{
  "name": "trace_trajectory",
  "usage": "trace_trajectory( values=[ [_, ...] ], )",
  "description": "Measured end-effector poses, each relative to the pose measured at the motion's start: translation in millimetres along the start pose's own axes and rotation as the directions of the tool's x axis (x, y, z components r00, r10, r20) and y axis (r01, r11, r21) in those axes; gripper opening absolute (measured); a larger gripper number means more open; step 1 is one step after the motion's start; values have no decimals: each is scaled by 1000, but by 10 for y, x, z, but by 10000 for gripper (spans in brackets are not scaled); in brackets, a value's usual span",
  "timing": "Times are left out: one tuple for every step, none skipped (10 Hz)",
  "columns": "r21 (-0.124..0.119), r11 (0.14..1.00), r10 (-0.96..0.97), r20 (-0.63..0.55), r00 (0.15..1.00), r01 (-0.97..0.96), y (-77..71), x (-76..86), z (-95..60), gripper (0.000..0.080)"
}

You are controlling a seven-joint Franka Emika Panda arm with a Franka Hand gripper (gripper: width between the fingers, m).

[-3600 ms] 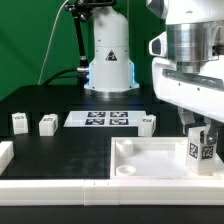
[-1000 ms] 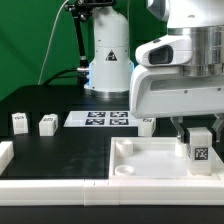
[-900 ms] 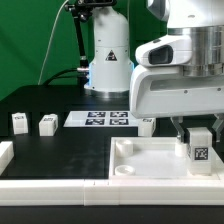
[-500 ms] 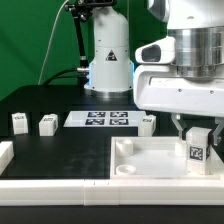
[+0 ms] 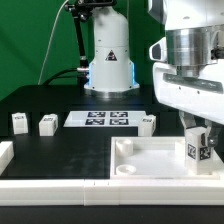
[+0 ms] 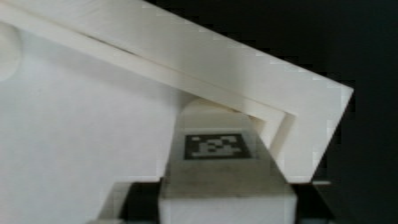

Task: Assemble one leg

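**The leg could tip or jam in the corner**

The gripper [image 5: 197, 132] is holding one leg [image 5: 198, 148] between its two fingers. The leg is standing upright at a corner of the top [image 5: 150, 160], on the exterior view's right. In the wrist view, the leg [image 6: 217, 160] is sitting right up against the raised edge of that corner, with its tag facing the camera. I cannot tell if the bottom of the leg is already down in its hole, because the gripper and the leg are hiding it.

Here is what could go wrong. If the leg is sitting a little crooked, it may be catching on the side of the hole. Then turning or pushing it could make it stick, or could push the whole top across the table [image 5: 70, 150].

If the fingers are not squeezing hard enough, the leg could be slipping between them while the arm is turning. Then the arm would be moving but the leg would be staying loose.

If the gripper is letting go too soon, the leg could fall over onto the top.

Three more legs are lying on the table behind: one [image 5: 18, 122] and another [image 5: 46, 124] at the exterior view's left, and one [image 5: 146, 124] near the marker board [image 5: 98, 119]. They are well apart from the gripper, so bumping them is not likely.
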State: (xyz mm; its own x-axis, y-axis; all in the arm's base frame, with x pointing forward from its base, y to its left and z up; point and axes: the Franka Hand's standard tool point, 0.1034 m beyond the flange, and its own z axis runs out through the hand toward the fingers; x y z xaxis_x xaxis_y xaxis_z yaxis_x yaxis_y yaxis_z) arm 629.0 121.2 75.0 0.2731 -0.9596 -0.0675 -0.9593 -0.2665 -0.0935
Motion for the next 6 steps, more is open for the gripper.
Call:
trace_trajectory(
  values=[
    [0, 1000, 26, 0, 1000, -26, 0, 2, 1, 292],
    [0, 1000, -5, 0, 1000, 5, 1, 1, 3, 292],
    [0, 999, -48, 0, 999, 48, 1, 4, 3, 494],
    [-3, 997, -83, 0, 997, 83, -8, 6, 1, 494],
    [-18, 985, -172, 5, 985, 172, -13, -22, 3, 613],
    [-32, 960, -278, 10, 961, 278, -22, -43, 4, 642]
  ],
)
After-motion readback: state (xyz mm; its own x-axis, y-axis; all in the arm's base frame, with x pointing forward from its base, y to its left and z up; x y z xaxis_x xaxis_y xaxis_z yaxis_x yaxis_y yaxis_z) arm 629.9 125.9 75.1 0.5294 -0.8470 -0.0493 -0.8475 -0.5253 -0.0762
